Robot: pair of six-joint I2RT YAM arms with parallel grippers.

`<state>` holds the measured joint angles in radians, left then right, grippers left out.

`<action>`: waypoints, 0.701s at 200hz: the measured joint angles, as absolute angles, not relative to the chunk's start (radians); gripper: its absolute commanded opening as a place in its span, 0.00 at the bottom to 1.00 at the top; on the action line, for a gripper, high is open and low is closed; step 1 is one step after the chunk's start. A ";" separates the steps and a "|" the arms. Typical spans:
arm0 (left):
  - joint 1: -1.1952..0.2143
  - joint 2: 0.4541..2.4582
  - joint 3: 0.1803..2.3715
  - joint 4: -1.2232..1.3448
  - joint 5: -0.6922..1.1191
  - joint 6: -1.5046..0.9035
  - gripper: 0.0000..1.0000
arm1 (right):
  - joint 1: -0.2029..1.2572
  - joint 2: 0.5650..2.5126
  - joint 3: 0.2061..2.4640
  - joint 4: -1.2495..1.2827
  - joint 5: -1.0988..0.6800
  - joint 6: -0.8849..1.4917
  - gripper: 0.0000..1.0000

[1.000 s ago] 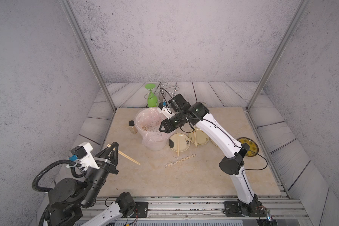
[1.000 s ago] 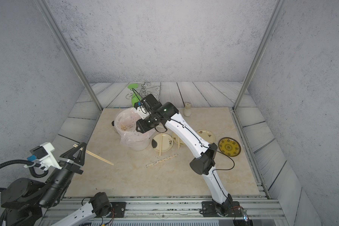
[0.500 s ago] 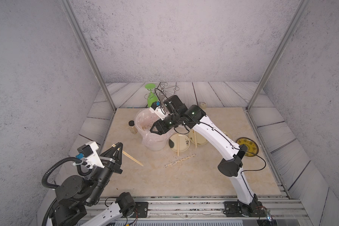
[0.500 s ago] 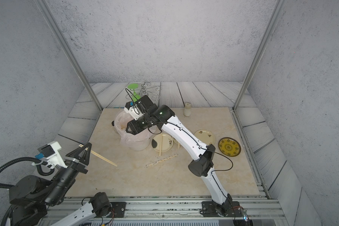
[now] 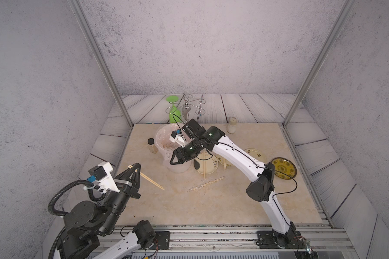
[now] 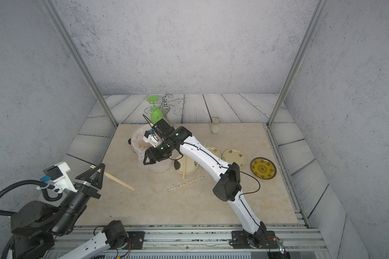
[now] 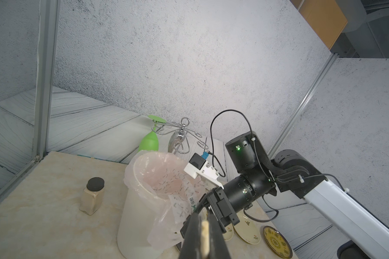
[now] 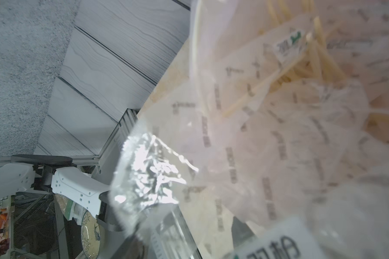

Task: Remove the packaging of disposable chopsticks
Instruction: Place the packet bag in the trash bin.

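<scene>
Progress partial: left gripper clenched on bare chopsticks; right gripper above lined bin, crumpled sleeve at its jaws, grip undeterminable. One wrapped pair unopened.

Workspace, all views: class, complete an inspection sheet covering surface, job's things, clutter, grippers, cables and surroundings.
surface: beige tabletop, no spill seen
job's things: bare chopsticks held; printed sleeve lying mid-table; another pair across a cream plate
clutter: lined bin, spice jar, yellow plate, green glass on wire rack
grippers: left gripper, jaws shut on bare chopsticks; right gripper over bin, jaws unclear
cables: black cable loops above right wrist
surroundings: grey walls, metal posts
</scene>
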<state>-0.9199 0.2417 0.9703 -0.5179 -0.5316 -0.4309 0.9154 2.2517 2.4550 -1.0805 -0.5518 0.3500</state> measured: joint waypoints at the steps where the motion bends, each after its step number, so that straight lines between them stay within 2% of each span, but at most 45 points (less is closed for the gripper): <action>1: -0.920 0.242 0.970 -0.518 -0.532 -0.431 0.00 | 0.915 2.251 2.454 -1.081 -0.552 0.351 0.65; 57: -0.920 0.242 0.965 -0.509 -0.531 -0.436 0.00 | 0.915 2.170 2.347 -1.100 -0.559 0.356 0.70; 140: -0.920 0.257 0.963 -0.486 -0.531 -0.437 0.00 | 0.915 2.053 2.315 -1.148 -0.470 0.335 0.85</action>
